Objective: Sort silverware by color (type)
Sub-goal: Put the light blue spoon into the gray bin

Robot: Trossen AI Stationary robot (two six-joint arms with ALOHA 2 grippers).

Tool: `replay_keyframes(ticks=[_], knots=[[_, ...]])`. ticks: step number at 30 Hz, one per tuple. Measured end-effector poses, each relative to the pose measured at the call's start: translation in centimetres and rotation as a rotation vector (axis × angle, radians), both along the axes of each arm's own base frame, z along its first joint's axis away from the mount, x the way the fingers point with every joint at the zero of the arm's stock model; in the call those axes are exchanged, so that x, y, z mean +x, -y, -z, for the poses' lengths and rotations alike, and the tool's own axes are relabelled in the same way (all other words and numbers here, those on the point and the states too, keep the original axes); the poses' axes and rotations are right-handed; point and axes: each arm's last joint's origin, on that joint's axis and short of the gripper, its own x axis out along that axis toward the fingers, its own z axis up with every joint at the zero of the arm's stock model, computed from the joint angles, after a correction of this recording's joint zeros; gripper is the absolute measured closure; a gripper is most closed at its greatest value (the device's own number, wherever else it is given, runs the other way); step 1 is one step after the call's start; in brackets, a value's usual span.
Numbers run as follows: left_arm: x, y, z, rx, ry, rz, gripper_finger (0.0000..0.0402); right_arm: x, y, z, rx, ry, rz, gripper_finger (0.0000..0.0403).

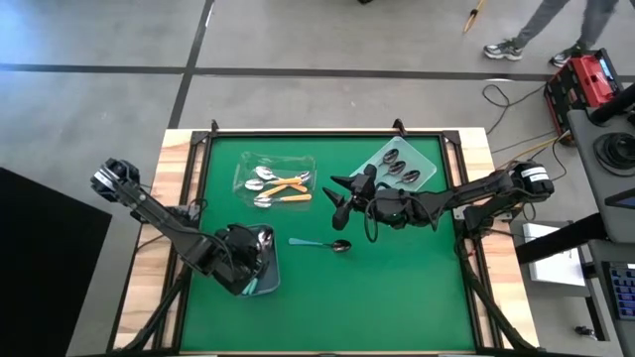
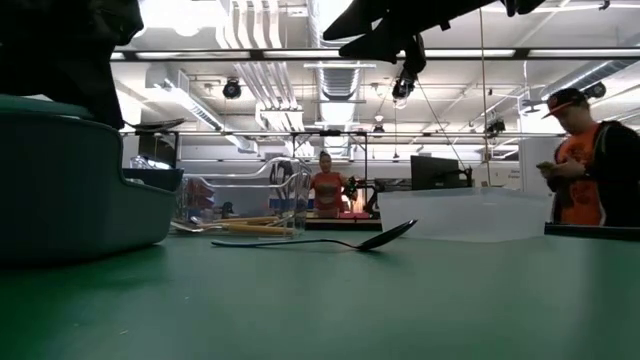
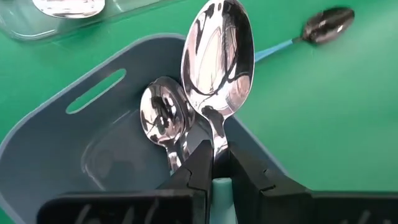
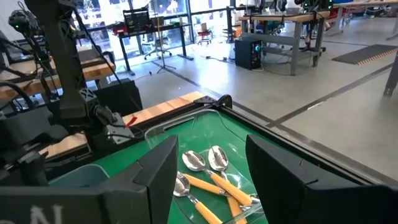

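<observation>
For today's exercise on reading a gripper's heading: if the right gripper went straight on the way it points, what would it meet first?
Probably the clear tray holding orange-handled spoons, which lies ahead of the open right gripper; depth is hard to judge.

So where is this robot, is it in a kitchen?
Probably not a kitchen: it looks like a big robot lab or workshop. There are ceiling ducts, workbenches with computers, and a person in orange standing past the green table.

Robotics lab or workshop, open-plan. Polished concrete floor (image 1: 347, 40), exposed ceiling ducts (image 2: 265, 60) with strip lighting, workbenches (image 4: 286, 18) bearing monitors (image 2: 440, 172) and computer towers, cables trailing across floor, people (image 2: 585, 160) standing among further rigs.
</observation>
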Motion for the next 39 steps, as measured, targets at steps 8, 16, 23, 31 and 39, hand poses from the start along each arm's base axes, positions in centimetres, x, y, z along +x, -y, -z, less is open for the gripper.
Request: replay_keyframes(ticks=[8,16,23,31,39], knots=[[0.1,-0.2,0.2,-0.003,0.03,-0.094,0.0382,0.0,0.0,0.1,-0.002,-0.016,0.0,0.0222],[1.1,0.0,2.1,0.053,-0.006,-0.148,0.0381,-0.1,0.0,0.4,-0.007,-0.05,0.0,0.0223],[1.3,0.3,3.0,0.061,-0.038,-0.161,0.0381,-0.1,0.0,0.5,-0.007,-0.055,0.0,0.0223],[1.3,0.5,3.5,0.026,-0.091,-0.152,0.0381,-0.1,0.0,0.5,-0.007,-0.054,0.0,0.0223],[1.3,0.6,3.6,0.008,-0.11,-0.146,0.0381,-0.1,0.0,0.5,0.007,-0.047,0.002,0.0223]])
